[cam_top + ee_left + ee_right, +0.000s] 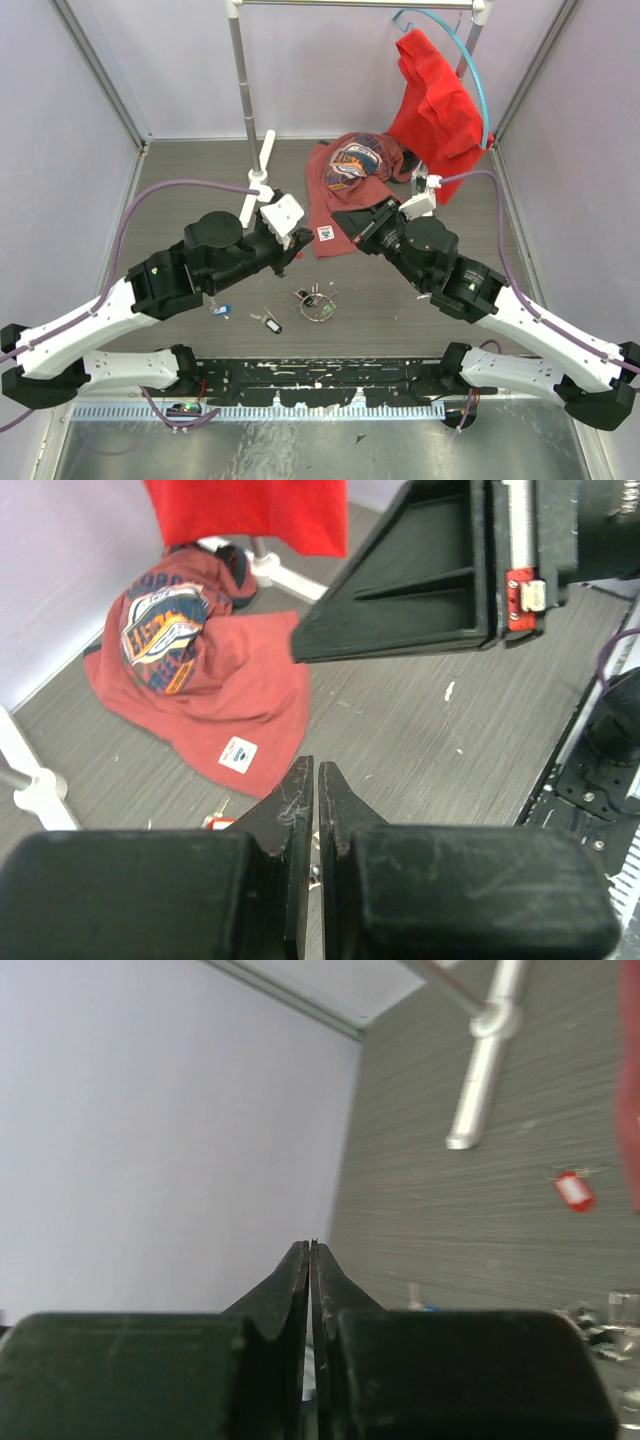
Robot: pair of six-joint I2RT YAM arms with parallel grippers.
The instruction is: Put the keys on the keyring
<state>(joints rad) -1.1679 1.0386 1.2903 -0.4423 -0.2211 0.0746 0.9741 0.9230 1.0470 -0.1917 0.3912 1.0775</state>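
Note:
The keyring (318, 305) lies on the grey table near the front, a wire loop with a few small keys on it. Loose keys lie to its left: one with a black head (272, 325) and one with a blue tag (221, 310). A red tag (218, 822) lies on the table beside my left gripper. My left gripper (300, 248) (316, 765) hovers behind the keyring with its jaws a thin slit apart; a metal glint shows in the slit. My right gripper (340, 217) (311, 1244) faces it, its tips pressed together with nothing clearly held.
A crumpled red printed shirt (350, 175) lies just behind both grippers. Another red garment (440, 100) hangs from the rack at the back right. The rack's white foot (262, 165) and grey pole (240, 70) stand at the back left. Purple walls close in both sides.

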